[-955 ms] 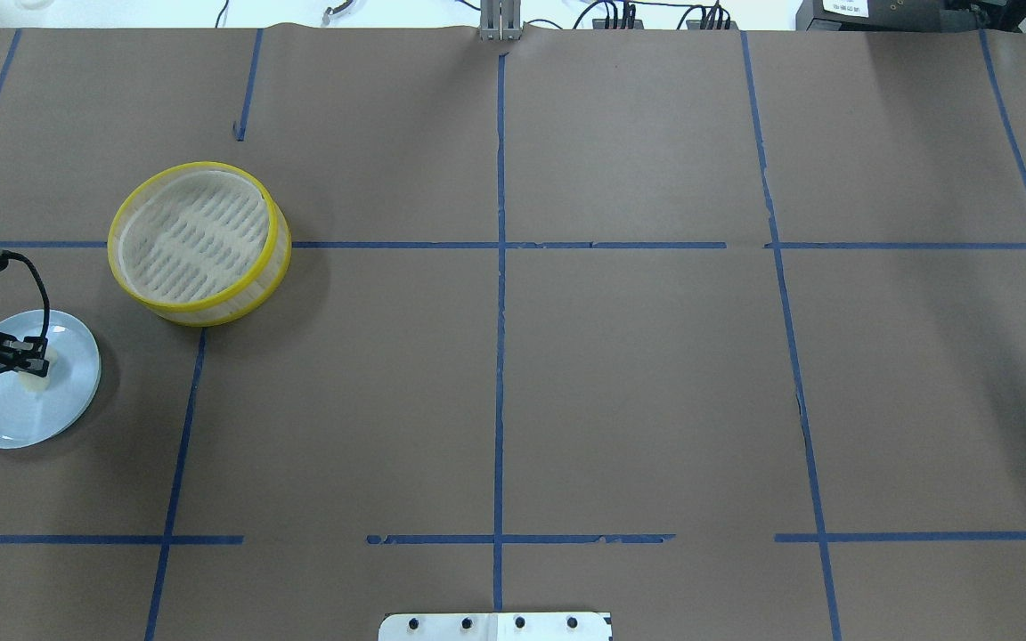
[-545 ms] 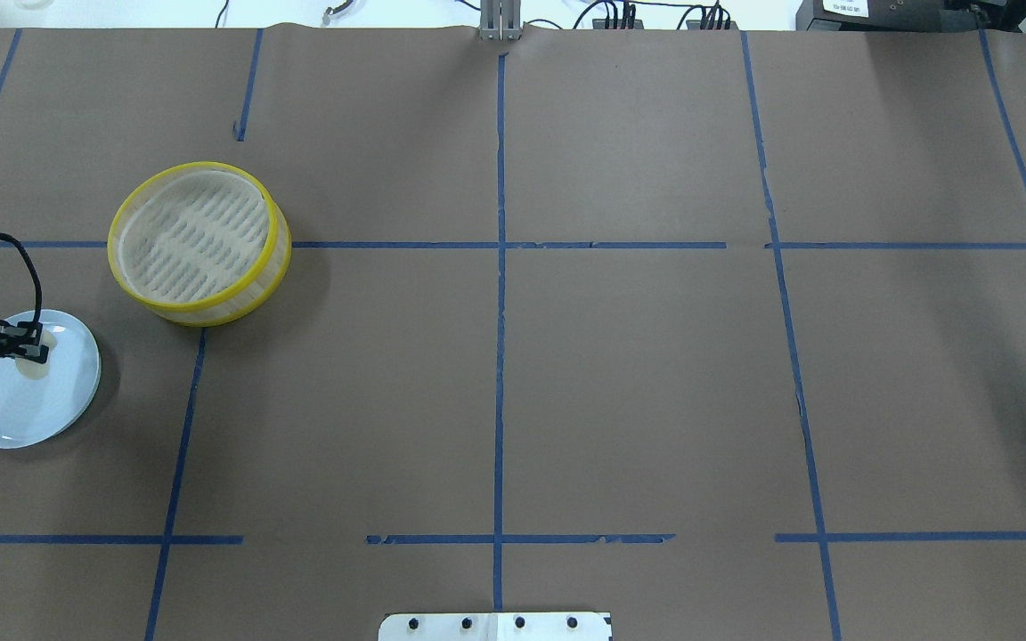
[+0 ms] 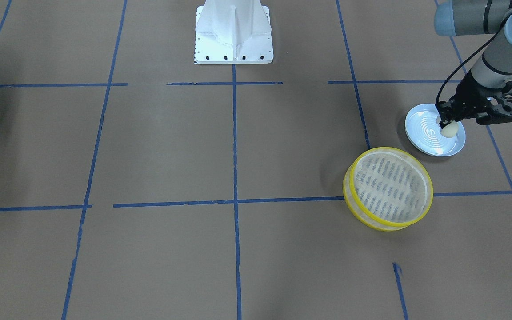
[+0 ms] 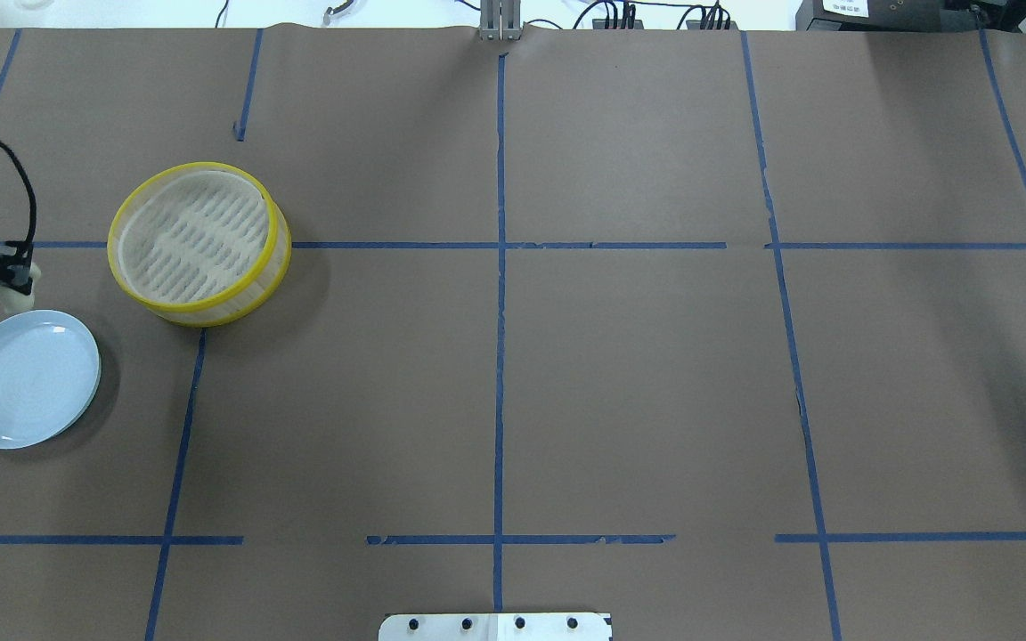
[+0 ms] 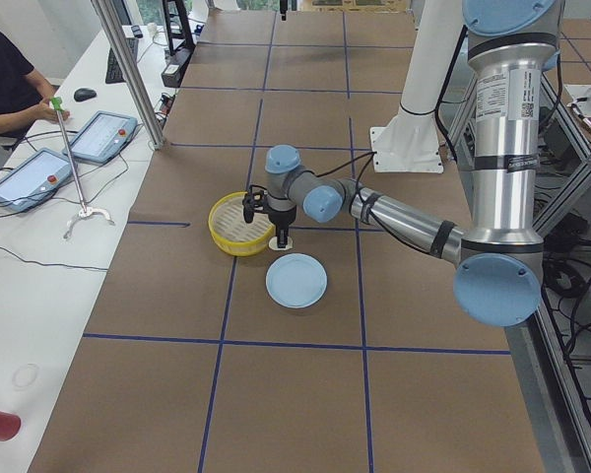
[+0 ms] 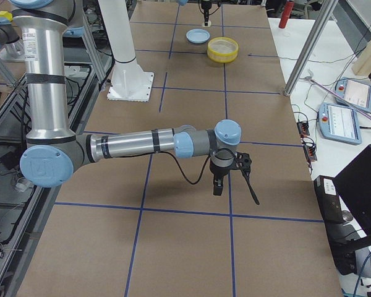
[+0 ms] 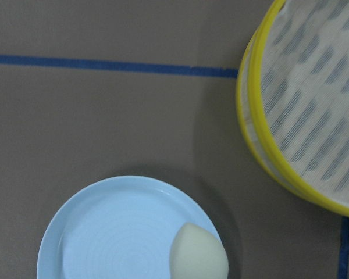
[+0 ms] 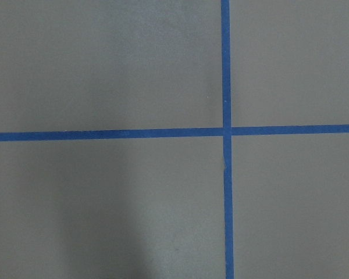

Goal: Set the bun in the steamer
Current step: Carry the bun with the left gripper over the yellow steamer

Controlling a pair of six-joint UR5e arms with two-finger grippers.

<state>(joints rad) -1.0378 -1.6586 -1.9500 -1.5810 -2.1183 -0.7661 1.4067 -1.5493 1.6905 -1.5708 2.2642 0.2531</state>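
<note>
A: One bun [image 3: 450, 129], probably soft, light and easily dented, is hanging clear of the surface [image 3: 149, 146] by the edge of the blue plate [image 3: 422, 129], near the steamer [image 3: 348, 193].
B: The left gripper [image 3: 446, 122] is pinching its top, narrowed to the bun's width; I'm judging a gentle hold across the sides safest.
A: And the right gripper [image 6: 217, 185]?
B: I'm failing to tell how open it is. No readable writing is showing on bun, plate or steamer.

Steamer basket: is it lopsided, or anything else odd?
Nothing stands out. The steamer sits flat and empty; its slant is just camera angle. The left tool holds the bun up off the plate. The blue tape lines are ragged in spots.
</note>
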